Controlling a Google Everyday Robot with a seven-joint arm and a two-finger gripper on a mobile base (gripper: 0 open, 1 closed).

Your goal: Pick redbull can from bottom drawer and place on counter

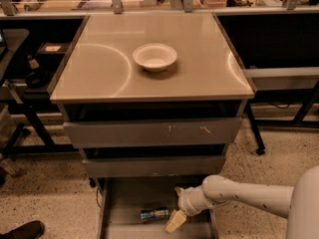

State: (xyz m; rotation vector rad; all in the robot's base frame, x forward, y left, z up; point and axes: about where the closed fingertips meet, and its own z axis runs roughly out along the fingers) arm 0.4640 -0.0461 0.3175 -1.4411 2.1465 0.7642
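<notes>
The tool is hovering at the bottom centre of the frame over the open bottom drawer, just right of the redbull can, which is lying on its side. A white bowl is sitting on the tabletop in the upper middle.

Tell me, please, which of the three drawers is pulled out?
The bottom drawer: its floor shows, with the redbull can lying on it and the pincer beside the can; the two above show only fronts.
</notes>
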